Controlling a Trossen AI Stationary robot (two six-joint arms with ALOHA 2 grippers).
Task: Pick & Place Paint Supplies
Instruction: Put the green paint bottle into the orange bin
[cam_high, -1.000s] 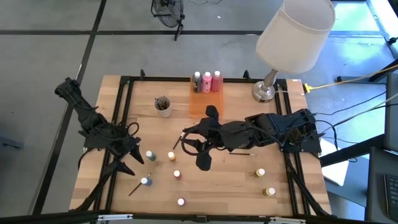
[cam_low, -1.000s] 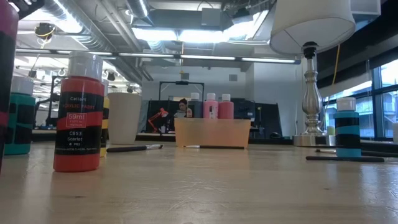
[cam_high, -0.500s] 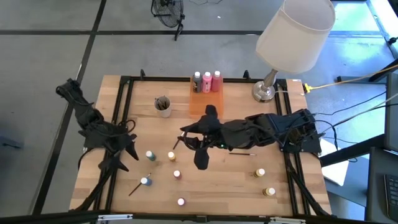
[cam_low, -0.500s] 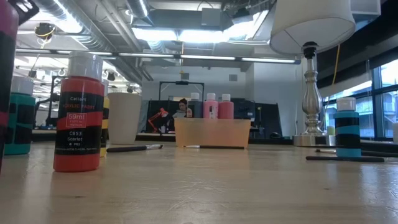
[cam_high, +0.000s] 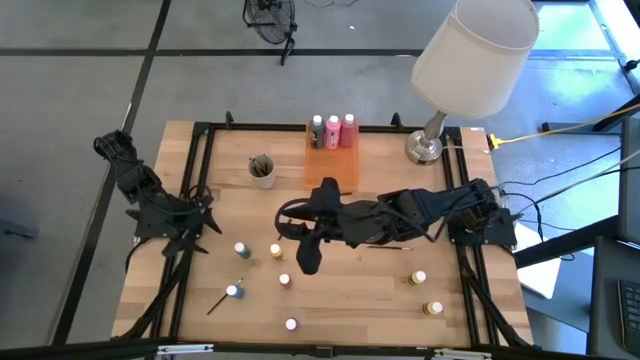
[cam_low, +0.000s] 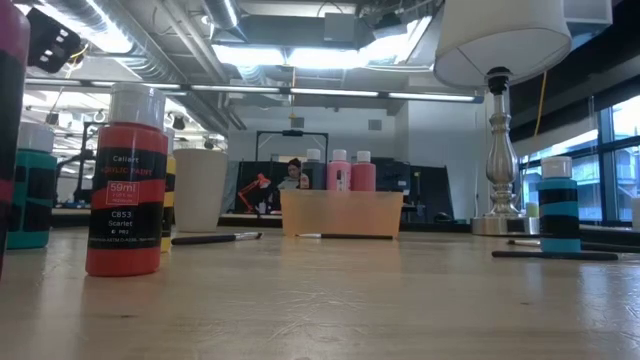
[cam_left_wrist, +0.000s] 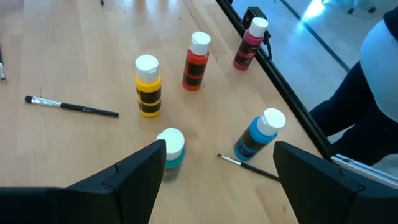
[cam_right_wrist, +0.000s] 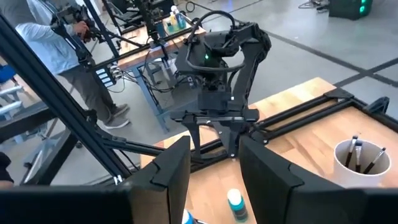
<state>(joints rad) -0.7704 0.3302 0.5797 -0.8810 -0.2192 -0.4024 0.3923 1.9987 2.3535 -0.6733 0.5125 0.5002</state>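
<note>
High view shows the wooden table (cam_high: 380, 300) with three tall squeeze bottles (cam_high: 333, 131), one dark and two pink, standing upright in a row at the far end of the translucent orange tray (cam_high: 331, 168). Just left of the tray sits the small round grey cup (cam_high: 262, 169) with dark brush handles poking up out of it. Small white-capped paint pots stand upright and scattered across the near half of the table: a teal pot (cam_high: 242, 250) and a yellow pot (cam_high: 276, 251) side by side, a pink pot (cam_high: 285, 281) just nearer, a blue pot (cam_high: 233, 292), another pink pot (cam_high: 291, 324) at the near edge, and two yellow pots (cam_high: 419, 278) near the right rail. A thin dark paintbrush (cam_high: 217, 303) lies flat beside the blue pot, its long axis running diagonally. The left gripper (cam_high: 198, 222) hovers near the left rail, close to the teal pot, its fingers (cam_left_wrist: 143, 168) spread wide and holding nothing. The right gripper (cam_high: 312, 228) reaches across the middle of the table, just near of the tray; its fingers (cam_right_wrist: 168, 168) stand partly apart, and I cannot tell whether anything is between them. A metal-based table lamp (cam_high: 430, 145) with a white shade stands at the far right corner.
</note>
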